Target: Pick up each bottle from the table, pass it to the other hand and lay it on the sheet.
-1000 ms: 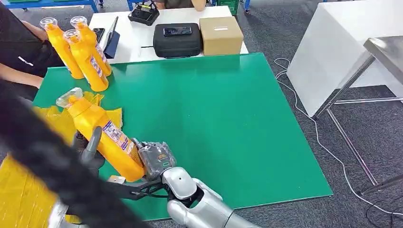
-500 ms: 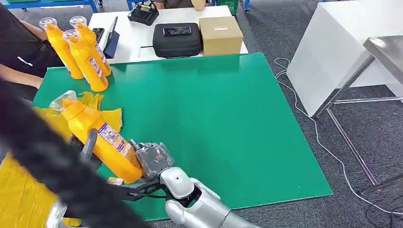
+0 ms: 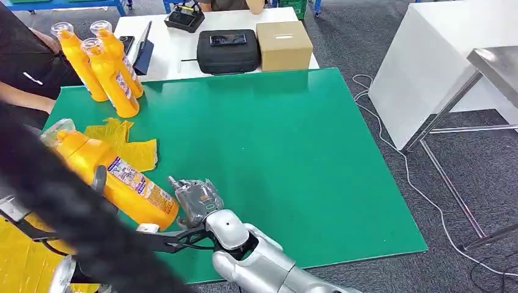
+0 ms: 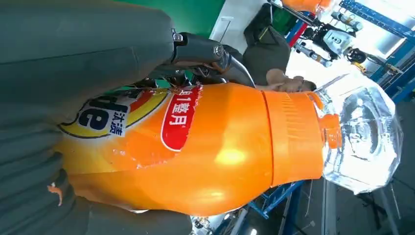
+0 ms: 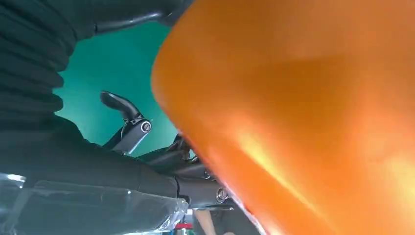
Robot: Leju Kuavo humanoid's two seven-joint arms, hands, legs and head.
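An orange bottle (image 3: 122, 186) with a clear cap lies tilted above the yellow sheet (image 3: 137, 154) at the green table's near left corner. My left hand (image 3: 99, 180) grips its body; in the left wrist view the hand (image 4: 73, 58) wraps round the labelled bottle (image 4: 220, 147). My right hand (image 3: 196, 201) sits just beside the bottle's base with its fingers mostly curled. In the right wrist view the bottle (image 5: 303, 122) looms close over that hand (image 5: 122, 166), one finger pointing away from it. Three more orange bottles (image 3: 113, 76) stand at the table's far left.
A person in a black sleeve (image 3: 24, 61) sits at the left edge by the standing bottles. Behind the green table (image 3: 275, 152) a white table holds a black case (image 3: 227, 50) and a cardboard box (image 3: 284, 44). A metal table frame (image 3: 452, 122) stands to the right.
The bottle has swung left over the sheet in my left hand, drawing away from my right hand. The right hand has barely moved and its fingers have come off the bottle.
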